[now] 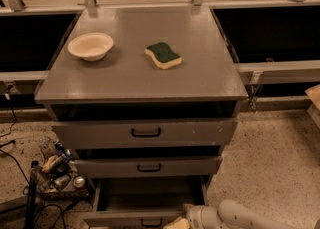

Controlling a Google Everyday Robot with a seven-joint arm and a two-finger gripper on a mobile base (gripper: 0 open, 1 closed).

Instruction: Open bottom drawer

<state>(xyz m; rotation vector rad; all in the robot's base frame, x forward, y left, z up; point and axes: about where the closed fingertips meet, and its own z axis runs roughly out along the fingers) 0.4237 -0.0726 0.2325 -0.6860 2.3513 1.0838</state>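
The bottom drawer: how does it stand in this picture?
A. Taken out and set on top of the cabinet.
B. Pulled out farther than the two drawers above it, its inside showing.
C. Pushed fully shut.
B: the bottom drawer juts forward with its grey inside in view, and the gripper is at its front edge.

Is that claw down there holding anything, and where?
Not the handle, but whether it holds anything else cannot be told: the claw sits at the bottom drawer's front, just right of its black handle, but any other grip is hidden.
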